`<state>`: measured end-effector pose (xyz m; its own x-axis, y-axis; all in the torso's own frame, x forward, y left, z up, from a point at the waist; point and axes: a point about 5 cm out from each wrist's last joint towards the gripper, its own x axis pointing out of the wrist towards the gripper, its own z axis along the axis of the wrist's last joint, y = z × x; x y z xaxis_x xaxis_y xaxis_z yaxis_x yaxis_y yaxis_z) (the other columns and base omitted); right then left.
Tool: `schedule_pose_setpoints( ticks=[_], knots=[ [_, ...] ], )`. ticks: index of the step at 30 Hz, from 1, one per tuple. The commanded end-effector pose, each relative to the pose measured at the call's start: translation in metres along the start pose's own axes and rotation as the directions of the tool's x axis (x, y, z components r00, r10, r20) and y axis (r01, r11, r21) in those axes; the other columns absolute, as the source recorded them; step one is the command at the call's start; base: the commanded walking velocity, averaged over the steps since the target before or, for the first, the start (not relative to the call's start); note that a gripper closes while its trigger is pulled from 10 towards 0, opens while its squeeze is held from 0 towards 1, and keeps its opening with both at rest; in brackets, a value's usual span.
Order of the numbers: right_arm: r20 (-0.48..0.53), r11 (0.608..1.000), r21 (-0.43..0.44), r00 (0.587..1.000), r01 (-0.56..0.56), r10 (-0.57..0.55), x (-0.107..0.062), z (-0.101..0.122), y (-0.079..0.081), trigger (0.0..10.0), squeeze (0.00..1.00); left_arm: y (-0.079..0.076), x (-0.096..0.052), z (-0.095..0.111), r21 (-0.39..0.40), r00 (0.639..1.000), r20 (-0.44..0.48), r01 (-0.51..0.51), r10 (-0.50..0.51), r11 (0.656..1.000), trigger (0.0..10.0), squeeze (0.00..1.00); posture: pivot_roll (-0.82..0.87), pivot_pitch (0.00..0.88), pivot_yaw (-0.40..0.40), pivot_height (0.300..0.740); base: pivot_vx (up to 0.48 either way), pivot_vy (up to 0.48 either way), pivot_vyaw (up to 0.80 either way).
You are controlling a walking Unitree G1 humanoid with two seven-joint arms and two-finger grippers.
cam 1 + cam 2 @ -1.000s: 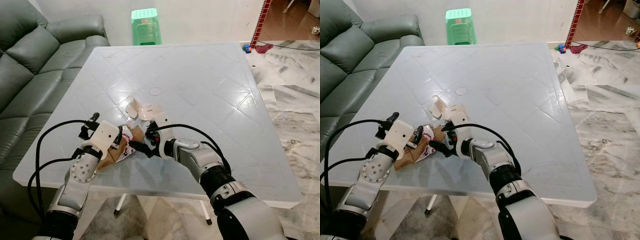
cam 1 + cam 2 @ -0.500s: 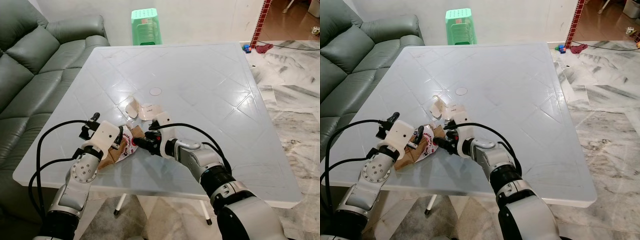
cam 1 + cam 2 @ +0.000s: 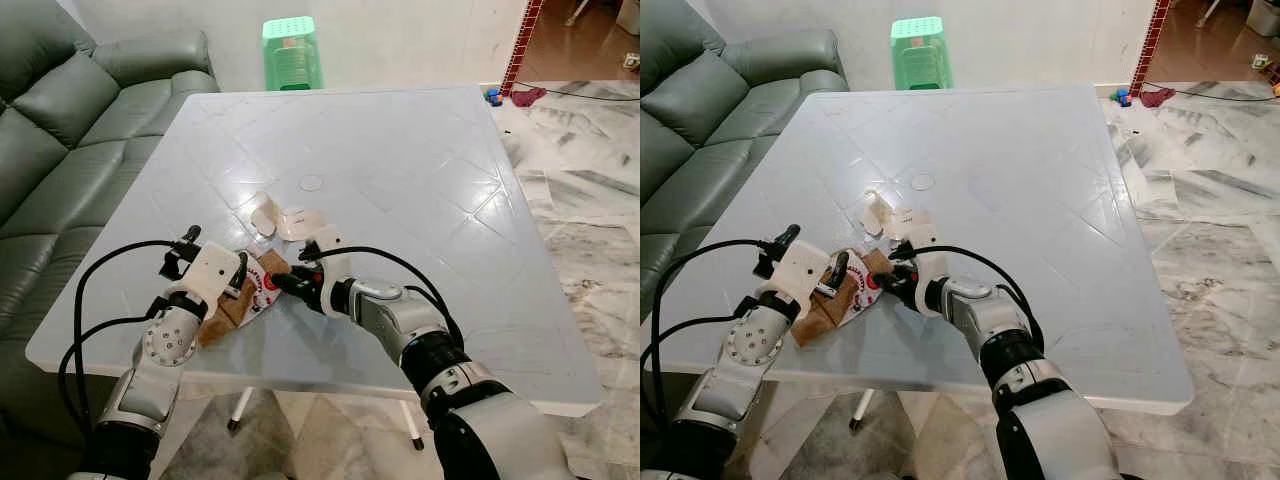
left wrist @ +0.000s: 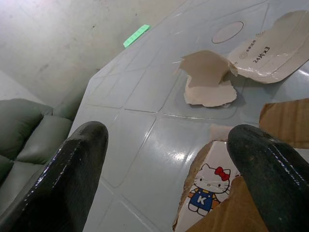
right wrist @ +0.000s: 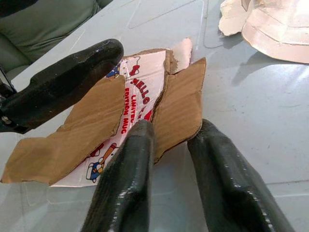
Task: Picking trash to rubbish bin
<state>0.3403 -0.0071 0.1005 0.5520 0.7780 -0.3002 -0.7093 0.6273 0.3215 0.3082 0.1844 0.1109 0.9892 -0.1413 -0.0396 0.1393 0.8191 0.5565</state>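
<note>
The torn cardboard lay at the table's 7 o'clock edge, light, stiff, best pinched by its rim, right gripper nipping it, left gripper spread.

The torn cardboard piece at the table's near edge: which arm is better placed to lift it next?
Right. The right gripper already has its fingers around the edge of the torn cardboard, while the left gripper sits open above it.

A pale blue-white square surface with a diamond-line pattern. Near its left front edge lie torn brown cardboard pieces with cartoon print. Just beyond them rest crumpled cream paper scraps.
</note>
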Motion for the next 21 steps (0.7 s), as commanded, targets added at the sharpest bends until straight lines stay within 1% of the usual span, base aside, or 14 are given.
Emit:
schedule_pose_setpoints(
  ticks=[1, 4, 5, 12, 19, 21],
  knots=[
    [0.024, 0.999, 0.012, 0.998, -0.050, 0.049, 0.011, 0.007, 0.017, 0.0, 0.00, 0.001, 0.000, -0.003, -0.005, 1.000, -0.013, -0.006, 0.005, 1.000, 10.0, 0.00, 0.10, 0.041, 0.074, 0.740, 0.000, 0.000, 0.00],
    [0.039, 1.000, 0.012, 0.999, -0.024, 0.024, 0.009, 0.008, 0.012, 0.0, 0.00, 0.002, 0.001, -0.002, -0.005, 1.000, -0.009, -0.012, 0.012, 1.000, 10.0, 0.00, 0.10, 0.037, 0.074, 0.740, 0.000, 0.000, 0.00],
    [0.049, 1.000, 0.016, 0.999, -0.007, 0.006, 0.007, 0.010, 0.009, 0.0, 0.00, 0.003, 0.002, -0.001, -0.007, 1.000, -0.006, -0.021, 0.021, 1.000, 10.0, 0.00, 0.09, 0.035, 0.074, 0.740, 0.000, 0.000, 0.00],
    [0.063, 0.999, 0.025, 0.997, 0.032, -0.034, 0.003, 0.010, 0.000, 0.0, 0.00, 0.009, 0.003, 0.000, -0.008, 0.999, 0.001, -0.052, 0.052, 0.999, 10.0, 0.00, 0.10, 0.028, 0.074, 0.740, 0.000, 0.000, 0.00],
    [0.134, 0.995, 0.036, 0.986, 0.098, -0.102, -0.003, 0.022, -0.009, 0.0, 0.00, 0.018, 0.005, 0.002, -0.014, 0.994, 0.009, -0.112, 0.112, 0.994, 10.0, 0.00, 0.10, 0.025, 0.073, 0.740, 0.000, 0.000, 0.00],
    [0.166, 0.992, 0.038, 0.979, 0.118, -0.122, -0.005, 0.028, -0.012, 0.0, 0.00, 0.023, 0.005, 0.003, -0.036, 0.989, 0.004, -0.148, 0.148, 0.988, 10.0, 0.00, 0.10, 0.025, 0.073, 0.740, 0.000, 0.000, 0.00]
  ],
)
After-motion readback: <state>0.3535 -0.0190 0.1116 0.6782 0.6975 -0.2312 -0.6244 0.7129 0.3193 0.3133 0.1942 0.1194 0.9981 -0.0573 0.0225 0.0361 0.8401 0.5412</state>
